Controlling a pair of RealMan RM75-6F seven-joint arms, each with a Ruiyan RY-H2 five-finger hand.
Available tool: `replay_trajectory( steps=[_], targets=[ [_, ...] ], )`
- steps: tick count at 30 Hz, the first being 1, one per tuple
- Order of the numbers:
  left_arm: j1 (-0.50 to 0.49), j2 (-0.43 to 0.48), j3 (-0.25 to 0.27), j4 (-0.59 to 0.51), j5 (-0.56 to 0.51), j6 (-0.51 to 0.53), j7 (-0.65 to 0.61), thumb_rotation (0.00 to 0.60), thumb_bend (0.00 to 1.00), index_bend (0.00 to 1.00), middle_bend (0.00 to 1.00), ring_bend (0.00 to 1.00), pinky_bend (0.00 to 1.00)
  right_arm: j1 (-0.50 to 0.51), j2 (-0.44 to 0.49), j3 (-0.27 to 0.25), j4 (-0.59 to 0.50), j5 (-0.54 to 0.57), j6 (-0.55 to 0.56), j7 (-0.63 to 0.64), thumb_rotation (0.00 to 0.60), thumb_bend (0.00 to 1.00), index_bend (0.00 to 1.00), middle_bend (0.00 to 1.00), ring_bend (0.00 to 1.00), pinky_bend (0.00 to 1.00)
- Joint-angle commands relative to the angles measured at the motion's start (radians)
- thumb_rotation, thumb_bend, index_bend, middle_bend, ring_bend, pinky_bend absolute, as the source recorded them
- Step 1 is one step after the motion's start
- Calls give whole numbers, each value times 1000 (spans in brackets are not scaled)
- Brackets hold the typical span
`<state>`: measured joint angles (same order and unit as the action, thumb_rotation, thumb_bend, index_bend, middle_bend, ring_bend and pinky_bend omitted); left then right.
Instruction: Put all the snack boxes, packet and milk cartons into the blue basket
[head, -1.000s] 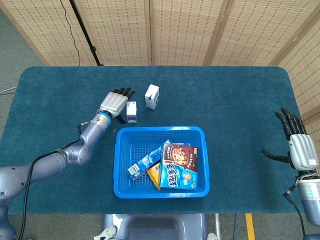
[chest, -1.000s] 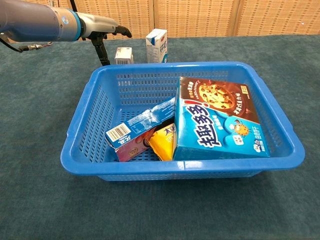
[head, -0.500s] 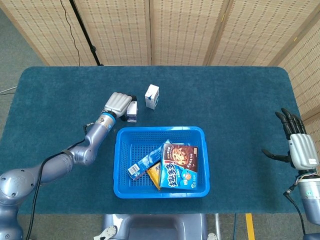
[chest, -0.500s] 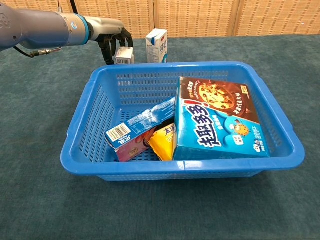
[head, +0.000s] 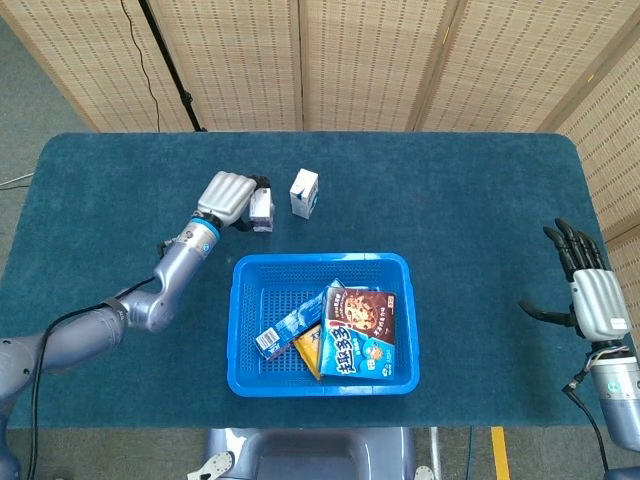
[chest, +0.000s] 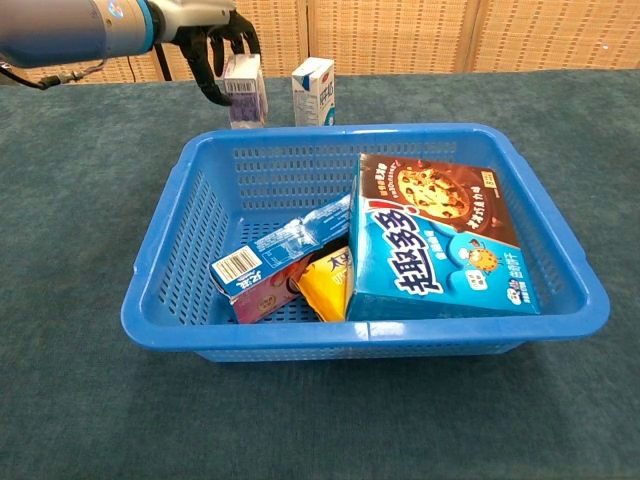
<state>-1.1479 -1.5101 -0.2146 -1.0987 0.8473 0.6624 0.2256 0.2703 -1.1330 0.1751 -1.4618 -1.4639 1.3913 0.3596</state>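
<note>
My left hand (head: 228, 196) (chest: 215, 40) grips a small milk carton (head: 262, 209) (chest: 244, 91) and holds it lifted above the table, behind the far left corner of the blue basket (head: 245, 345) (chest: 165, 300). A second white and blue milk carton (head: 304, 192) (chest: 312, 91) stands upright on the table just to its right. Inside the basket lie a large cookie box (head: 360, 334) (chest: 440, 245), a long blue snack box (head: 292, 327) (chest: 270, 262) and a yellow packet (head: 309, 350) (chest: 325, 285). My right hand (head: 590, 290) hangs open at the table's right edge, holding nothing.
The table (head: 480, 200) is covered in dark teal cloth. Woven screen panels (head: 350, 60) stand behind it, with a black stand (head: 170, 70) at the back left.
My left hand closed around the small milk carton and raised it off the table. The right hand barely shifted.
</note>
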Motion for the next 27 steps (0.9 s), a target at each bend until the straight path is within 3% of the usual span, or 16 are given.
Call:
replay_trajectory(
  steps=[1, 9, 14, 21, 27],
  targets=[
    [50, 120, -33, -147, 86, 68, -61, 600, 350, 442, 414, 411, 408, 0, 0, 0, 0, -1, 0, -2, 600, 0, 0, 0, 0, 0],
    [134, 323, -54, -468, 225, 108, -188, 600, 348, 442, 415, 410, 408, -2, 0, -4, -11, -11, 10, -13, 600, 0, 0, 0, 0, 0],
    [161, 389, -27, -632, 354, 83, -250, 600, 347, 442, 414, 405, 408, -7, 2, -9, -27, -25, 25, -23, 600, 0, 0, 0, 0, 0],
    [177, 411, 1, -674, 435, 75, -280, 600, 346, 442, 414, 403, 408, -12, 8, -7, -29, -18, 29, -12, 600, 0, 0, 0, 0, 0],
    [186, 382, 27, -667, 392, 102, -169, 600, 346, 441, 414, 391, 362, -13, 11, -8, -29, -20, 30, -2, 600, 0, 0, 0, 0, 0]
  ],
)
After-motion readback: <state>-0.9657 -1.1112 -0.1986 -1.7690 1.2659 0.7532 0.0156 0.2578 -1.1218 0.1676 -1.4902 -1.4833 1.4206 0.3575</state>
